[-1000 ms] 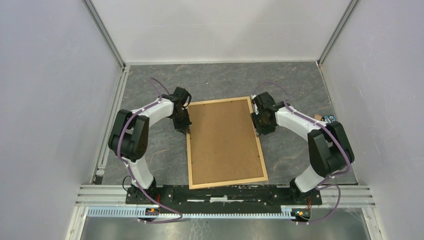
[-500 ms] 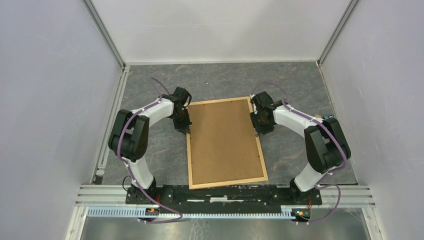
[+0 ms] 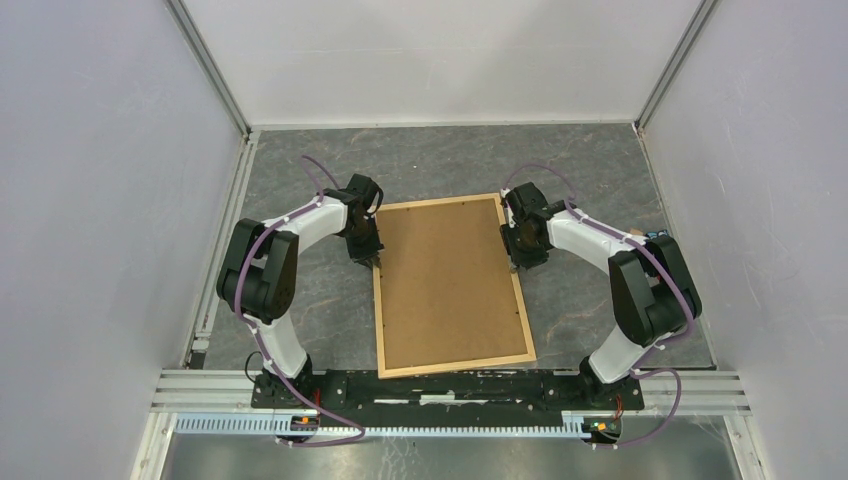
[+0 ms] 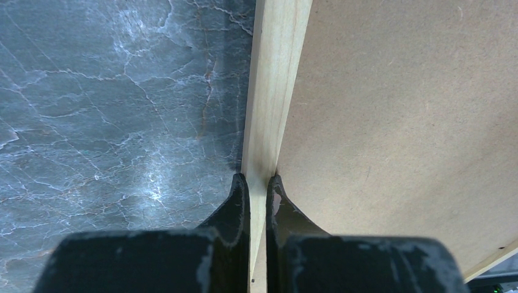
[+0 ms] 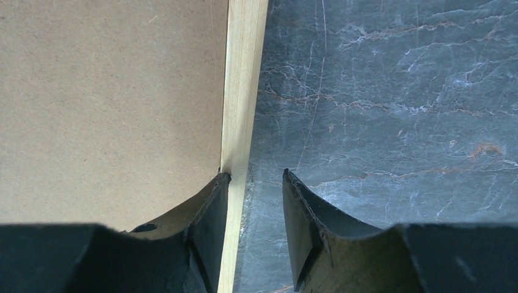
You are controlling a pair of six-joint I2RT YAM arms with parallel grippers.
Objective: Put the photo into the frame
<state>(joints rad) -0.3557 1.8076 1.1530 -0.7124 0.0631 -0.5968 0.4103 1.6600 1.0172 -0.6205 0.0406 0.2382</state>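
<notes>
The frame (image 3: 455, 366) of light wood strips lies flat on the table, back side up, with a plain brown backing board (image 3: 450, 280) filling it. The photo is hidden. My left gripper (image 3: 371, 258) is shut on the frame's left strip (image 4: 275, 79), one finger on each side; the left wrist view shows the gripper (image 4: 258, 183) beside the board (image 4: 403, 110). My right gripper (image 3: 516, 265) is open astride the right strip (image 5: 244, 79). In the right wrist view the gripper (image 5: 256, 180) has its left finger over the board (image 5: 110, 104) and its right finger over the table.
The dark marbled table (image 3: 440, 160) is closed in by white walls on three sides. A small blue object (image 3: 657, 237) sits at the right wall. A metal rail (image 3: 450, 400) runs along the near edge by the arm bases.
My right gripper has shifted a little left and toward the back along the frame's right strip. The left arm and the frame have not moved.
</notes>
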